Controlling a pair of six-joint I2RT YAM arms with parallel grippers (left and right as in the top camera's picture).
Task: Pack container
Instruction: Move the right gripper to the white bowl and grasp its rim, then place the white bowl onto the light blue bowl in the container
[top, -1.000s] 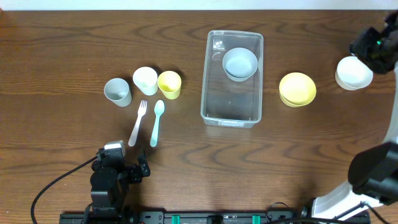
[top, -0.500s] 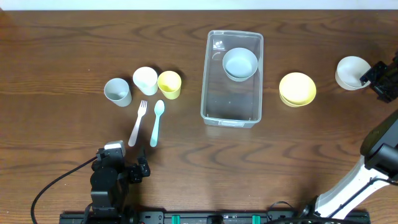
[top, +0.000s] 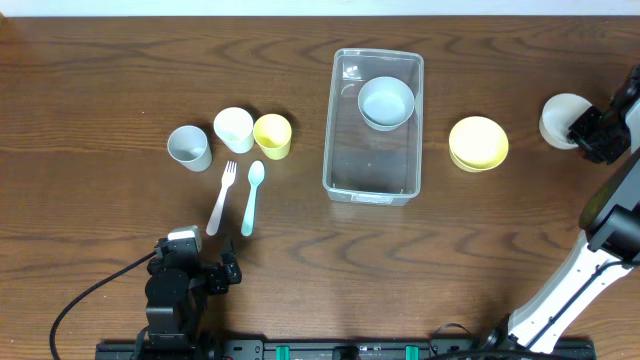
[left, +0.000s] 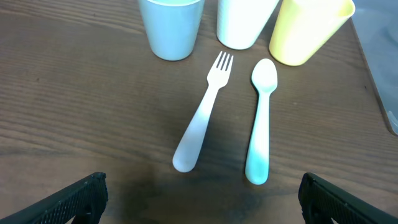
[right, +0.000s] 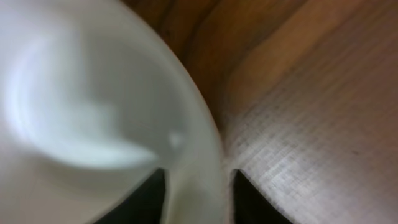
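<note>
The clear container (top: 371, 195) stands at the table's middle with a grey-blue bowl (top: 386, 102) in its far end. A yellow bowl (top: 478, 142) sits to its right. My right gripper (top: 590, 135) is at the right edge of a white bowl (top: 558, 118). In the right wrist view its fingers (right: 198, 199) straddle the bowl's rim (right: 93, 112), closing on it. My left gripper (left: 202, 190) is open and empty, low near the front edge, just short of the fork and spoon.
Left of the container stand a grey-blue cup (top: 188, 146), a white cup (top: 233, 128) and a yellow cup (top: 272, 136). A white fork (top: 221, 198) and a pale blue spoon (top: 252, 197) lie in front of them, also in the left wrist view (left: 204, 115).
My right gripper has come down from above the white bowl to its right side and now sits on its rim. The left arm has not moved.
</note>
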